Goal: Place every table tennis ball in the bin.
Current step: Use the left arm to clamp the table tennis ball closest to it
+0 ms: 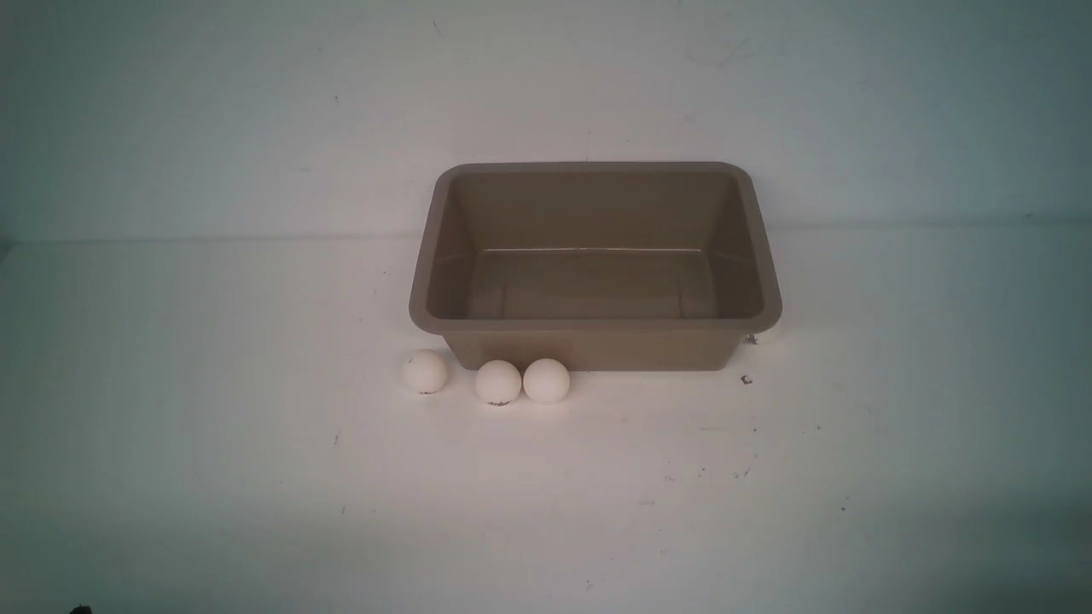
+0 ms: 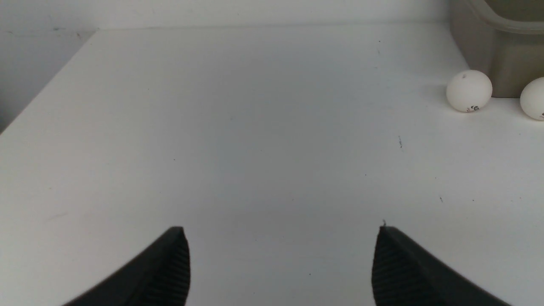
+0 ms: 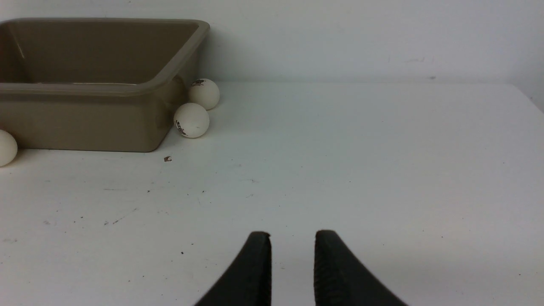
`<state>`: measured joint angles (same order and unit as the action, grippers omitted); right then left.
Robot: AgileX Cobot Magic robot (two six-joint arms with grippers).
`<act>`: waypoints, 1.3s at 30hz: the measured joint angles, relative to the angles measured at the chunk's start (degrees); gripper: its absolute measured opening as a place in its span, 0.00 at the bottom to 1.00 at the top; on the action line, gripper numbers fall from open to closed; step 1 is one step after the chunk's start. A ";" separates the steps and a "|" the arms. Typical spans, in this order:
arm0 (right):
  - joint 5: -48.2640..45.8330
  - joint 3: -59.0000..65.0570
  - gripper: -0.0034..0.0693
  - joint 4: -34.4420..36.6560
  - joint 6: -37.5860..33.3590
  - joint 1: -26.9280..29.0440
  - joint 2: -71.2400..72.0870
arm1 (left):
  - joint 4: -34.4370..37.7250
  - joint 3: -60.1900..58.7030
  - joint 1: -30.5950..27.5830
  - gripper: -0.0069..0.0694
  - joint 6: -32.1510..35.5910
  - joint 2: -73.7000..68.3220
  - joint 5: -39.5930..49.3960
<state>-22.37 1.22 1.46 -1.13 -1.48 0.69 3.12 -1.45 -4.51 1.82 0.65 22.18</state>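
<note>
bin [image 1: 597,324] mid-frame in front view, empty, so nothing done yet. Three balls [image 1: 425,372] [image 1: 498,382] [image 1: 546,380] on worktop [image 1: 256,469] at its lower-left corner. Right wrist view: two more balls [image 3: 191,120] [image 3: 204,94] beside its wall. All five left. left fingers [image 2: 170,272] spread, right fingers [image 3: 255,272] slightly apart, both empty.
</note>
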 joint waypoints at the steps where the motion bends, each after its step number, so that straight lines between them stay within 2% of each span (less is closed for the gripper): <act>1: 0.00 0.00 0.24 0.00 0.00 0.00 0.00 | 0.00 0.00 0.00 0.77 0.00 0.00 0.00; 23: 0.00 0.00 0.24 0.00 0.00 0.00 0.00 | 0.00 0.00 0.00 0.77 0.00 0.00 0.00; 32: 2.03 0.03 0.24 3.06 0.00 0.00 0.00 | 0.00 0.00 0.00 0.77 0.00 0.00 0.00; 39: 1.49 -8.49 0.24 3.01 0.00 0.00 0.00 | 0.00 0.00 0.00 0.77 0.00 0.00 0.00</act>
<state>-20.88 -7.27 4.47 -1.13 -1.48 0.69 3.12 -1.45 -4.51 1.82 0.65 22.18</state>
